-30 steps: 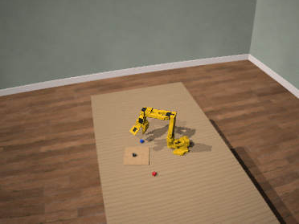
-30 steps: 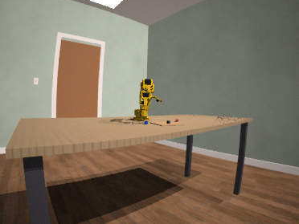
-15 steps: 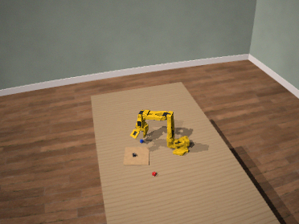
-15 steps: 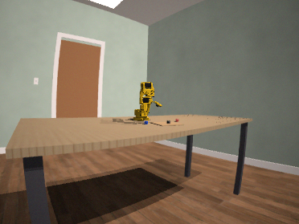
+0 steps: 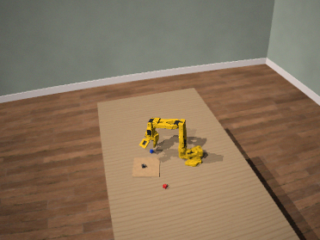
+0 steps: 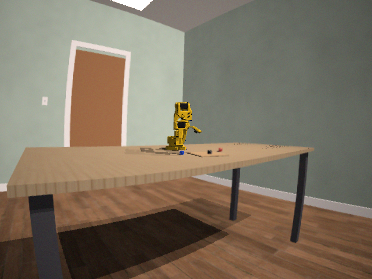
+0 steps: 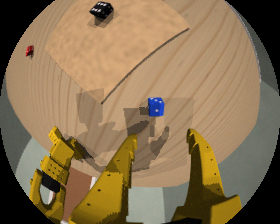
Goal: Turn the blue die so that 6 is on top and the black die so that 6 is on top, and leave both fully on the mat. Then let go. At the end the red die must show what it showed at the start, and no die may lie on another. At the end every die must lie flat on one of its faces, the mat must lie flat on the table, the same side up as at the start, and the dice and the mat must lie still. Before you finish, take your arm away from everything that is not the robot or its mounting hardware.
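Note:
The blue die [image 5: 151, 151] [image 6: 182, 152] [image 7: 156, 107] lies on the bare table just off the mat. Its pips are too small to count surely. The black die [image 5: 144, 166] [image 6: 209, 152] [image 7: 102, 10] lies on the tan mat [image 5: 150, 172] [image 7: 125, 45], which looks flat. Its top number cannot be read surely. The red die [image 5: 165, 186] [image 6: 220, 150] [image 7: 29, 50] lies on the table beyond the mat; its number is unreadable. My gripper [image 5: 155, 145] [image 7: 162, 133] is partly open, with nothing between its fingers. It hangs above the table near the blue die, which shows ahead of the fingertips in the wrist view.
The arm's yellow base [image 5: 193, 156] [image 6: 176, 142] stands on the wooden table [image 5: 129, 117] [image 6: 100, 168], to the right of the mat in the top view. The arm's shadow falls around the blue die and over the mat's near corner in the wrist view.

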